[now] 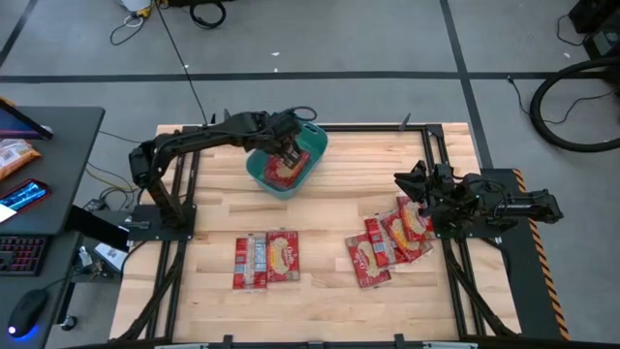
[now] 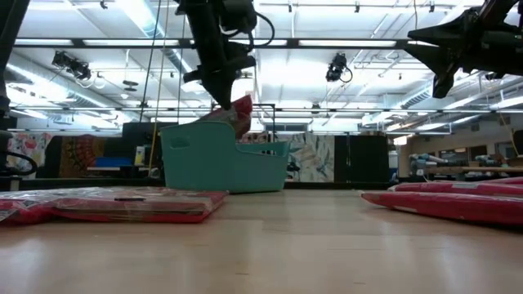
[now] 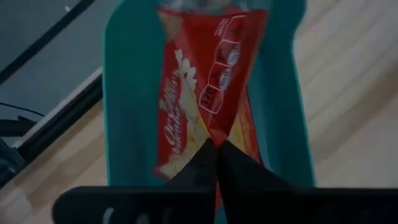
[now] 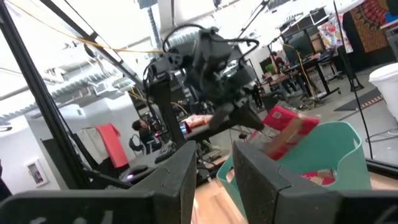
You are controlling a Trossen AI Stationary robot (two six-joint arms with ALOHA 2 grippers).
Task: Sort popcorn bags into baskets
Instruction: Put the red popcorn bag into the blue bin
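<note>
Wooden bench [image 1: 320,291] planks fill the frame between the two arm stands, with grey floor and cables beyond. Near the bench's far edge, a little left of centre, sits the teal tub [image 1: 262,173]. The left gripper [image 1: 288,147] hangs over it with fingers [image 3: 239,168] pressed together on the corner of a red bag [image 3: 205,93], which dangles mouth-down into the tub; the low view shows the bag partly above the rim. At least one more bag seems to lie inside the tub already, as the right wrist view shows red at its bottom.

The step in hand looks like the drop: the bag is over the tub and only needs releasing. The next move would call for the fingers to part, perhaps after a slight lowering so the bag does not catch on the rim, then a lift clear.

Two bags [image 1: 266,260] lie side by side toward the near edge, left of centre. A fanned pile [image 1: 387,247] of bags lies toward the right edge, just beside the right gripper [image 1: 409,180], which waits above it with fingers spread and empty.
</note>
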